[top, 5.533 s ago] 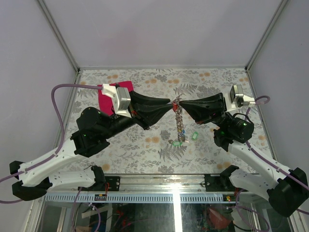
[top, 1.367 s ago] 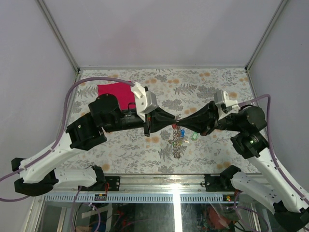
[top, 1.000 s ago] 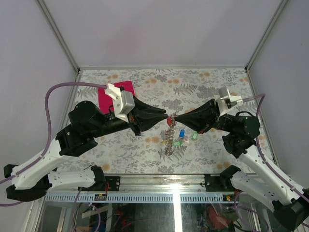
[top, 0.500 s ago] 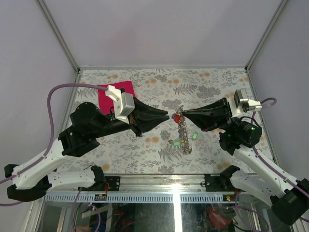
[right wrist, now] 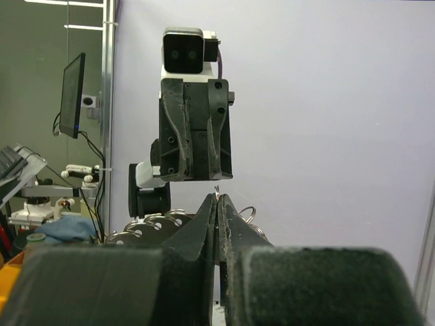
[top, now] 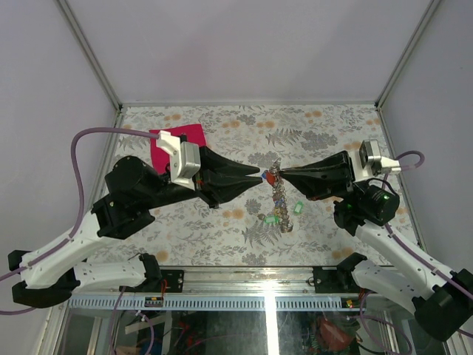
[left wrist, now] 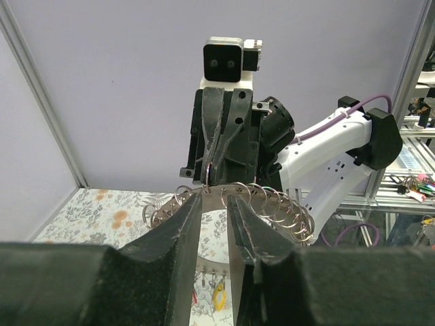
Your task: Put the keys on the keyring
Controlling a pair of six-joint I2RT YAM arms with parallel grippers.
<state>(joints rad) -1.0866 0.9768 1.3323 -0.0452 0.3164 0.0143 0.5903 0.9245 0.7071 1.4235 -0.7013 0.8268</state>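
The flower-patterned table (top: 332, 126) fills the scene, and the two arms reach inward over its middle. The left arm (top: 126, 200) comes in from the near left and the right arm (top: 384, 237) from the near right, their tips almost meeting nose to nose above the centre. A magenta cloth (top: 194, 134) lies at the far left, partly hidden under the left arm.

The keyring (top: 279, 200) hangs as a long coiled chain of grey loops from the right gripper (top: 278, 174) toward the near side. That pincer is closed tight on a thin wire at the ring's top. The left gripper (top: 259, 178) sits just to the left of that point. Its jaws stand a little apart, with daylight between the fingers (left wrist: 187, 221), right at the ring's upper coils. Whether they touch the ring I cannot tell.

Among the keys, a green tag (top: 298, 208) lies just right of the ring, and another green one (top: 270, 219) sits beside the ring's lower end. A yellow head (left wrist: 219, 297) and a red head (left wrist: 195, 297) hang beneath the coils in the left wrist view
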